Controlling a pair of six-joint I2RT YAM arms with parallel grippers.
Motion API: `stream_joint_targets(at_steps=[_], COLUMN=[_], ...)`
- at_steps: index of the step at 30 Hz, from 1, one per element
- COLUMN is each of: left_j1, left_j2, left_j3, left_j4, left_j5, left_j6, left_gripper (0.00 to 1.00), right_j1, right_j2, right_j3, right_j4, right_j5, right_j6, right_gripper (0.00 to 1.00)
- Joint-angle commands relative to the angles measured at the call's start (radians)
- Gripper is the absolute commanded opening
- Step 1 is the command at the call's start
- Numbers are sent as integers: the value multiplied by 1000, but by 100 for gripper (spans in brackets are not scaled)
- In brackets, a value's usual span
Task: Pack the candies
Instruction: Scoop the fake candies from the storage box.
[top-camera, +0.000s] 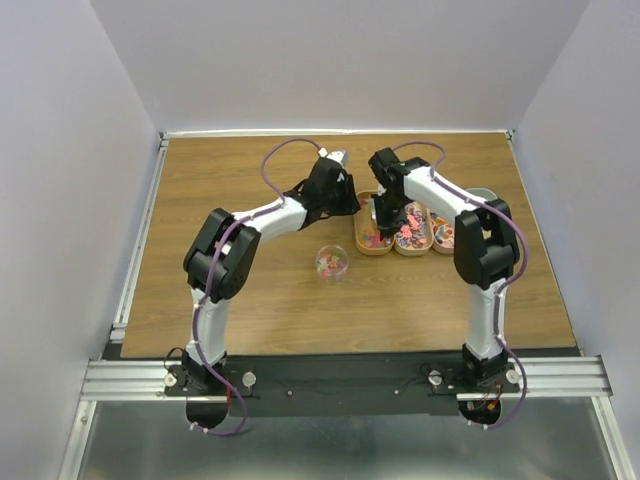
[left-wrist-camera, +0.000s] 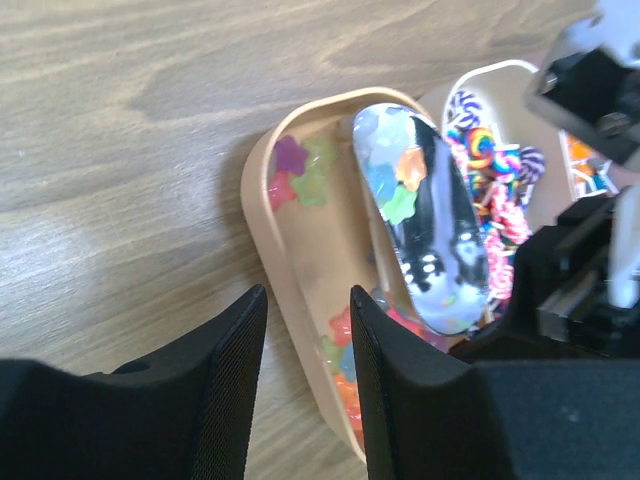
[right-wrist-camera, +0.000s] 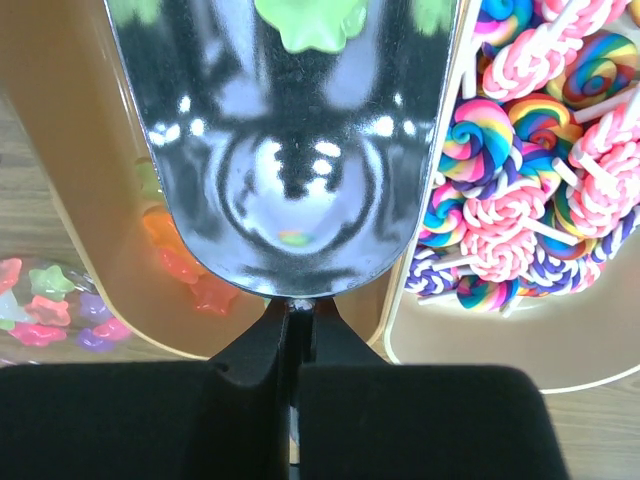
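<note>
1. Currently the right jaws are clamped on the handle of the metal scoop (left-wrist-camera: 430, 230), which lies lengthwise in the tan tray (left-wrist-camera: 262, 210). The left jaws stand apart and empty, just beside that tray's far end.
2. The candies (left-wrist-camera: 300, 170) are small star-shaped sweets. Some lie loose in the tan tray, a few ride at the far end of the scoop, and more sit in the clear cup (top-camera: 332, 263) on the tabletop (top-camera: 280, 300).
3. Risk: the load sits near the scoop's lip, so a forward tilt on the way to the cup could slide it off.
4. Risk: the cup's mouth looks little wider than the scoop, so a quick pour may scatter stars.
5. Risk: both arms crowd the same tray, and a careless swing could knock them together.
6. Count: one scoop, one cup, four oblong trays in the top view, and four loose stars at the tan tray's far end. The lollipops (right-wrist-camera: 500, 200) next door are too many to count.
</note>
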Motion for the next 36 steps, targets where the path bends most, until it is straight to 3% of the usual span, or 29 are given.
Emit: stream_joint_targets(at_steps=[1, 13, 17, 24, 27, 36], left_j1=[-3, 9, 35, 74, 83, 100], left_j2=[-66, -189, -273, -474, -547, -719], left_j3=[9, -24, -67, -220, -295, -507], left_j4=[-9, -33, -45, -41, -27, -16], left_j5=[-17, -80, -193, -407, -476, -626], left_j6=[-19, -39, -34, 26, 52, 125], left_gripper=[49, 54, 54, 56, 61, 69], right_j1=[-11, -7, -1, 62, 110, 235], right_j2=[-55, -174, -251, -414, -455, -422], right_j3=[-48, -94, -116, -209, -245, -177], right_j4=[37, 74, 69, 57, 54, -81], right_j5=[41, 34, 34, 47, 38, 24], right_j6=[-29, -69, -92, -134, -161, -172], right_gripper=[1, 1, 1, 1, 1, 1])
